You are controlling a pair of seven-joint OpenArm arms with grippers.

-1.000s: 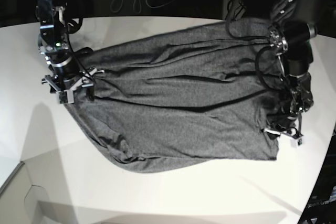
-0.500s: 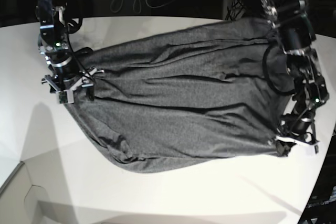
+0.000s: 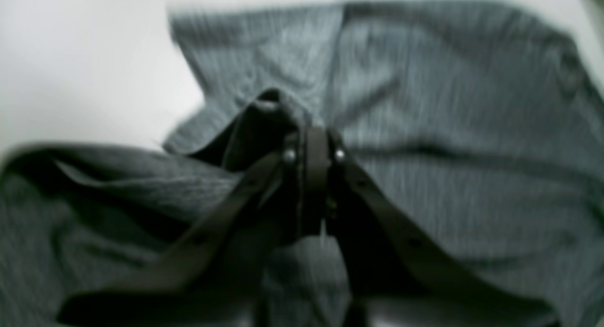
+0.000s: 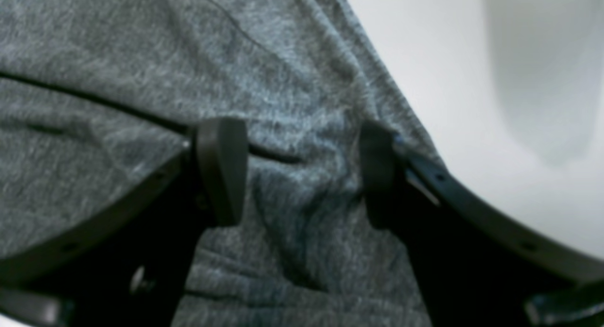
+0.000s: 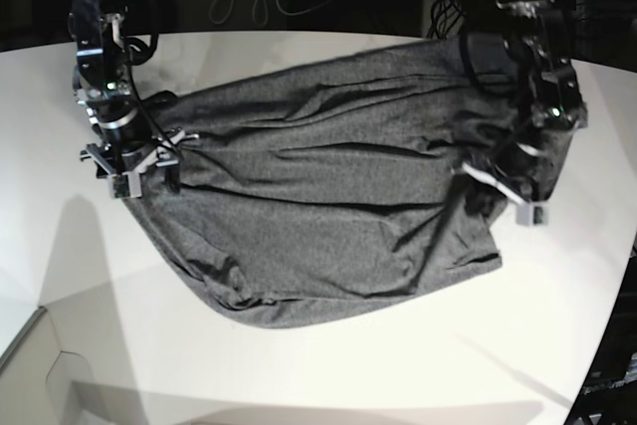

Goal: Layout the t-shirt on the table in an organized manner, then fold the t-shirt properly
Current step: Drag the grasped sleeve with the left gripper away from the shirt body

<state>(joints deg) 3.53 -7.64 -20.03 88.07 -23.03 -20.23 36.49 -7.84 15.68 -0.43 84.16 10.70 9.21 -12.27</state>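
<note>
Left pincer (image 5: 510, 186) clamped on a bunched edge of the dark heather-grey knit t-shirt (image 5: 318, 206), right side of the scene, cloth lifted. Right pincer (image 5: 139, 161) stands with jaws apart, straddling the shirt's left edge, gripping nothing. Shirt lies rumpled across the smooth white desk (image 5: 328, 365). Step judged: laying out. Next move calls for releasing the held edge.
</note>
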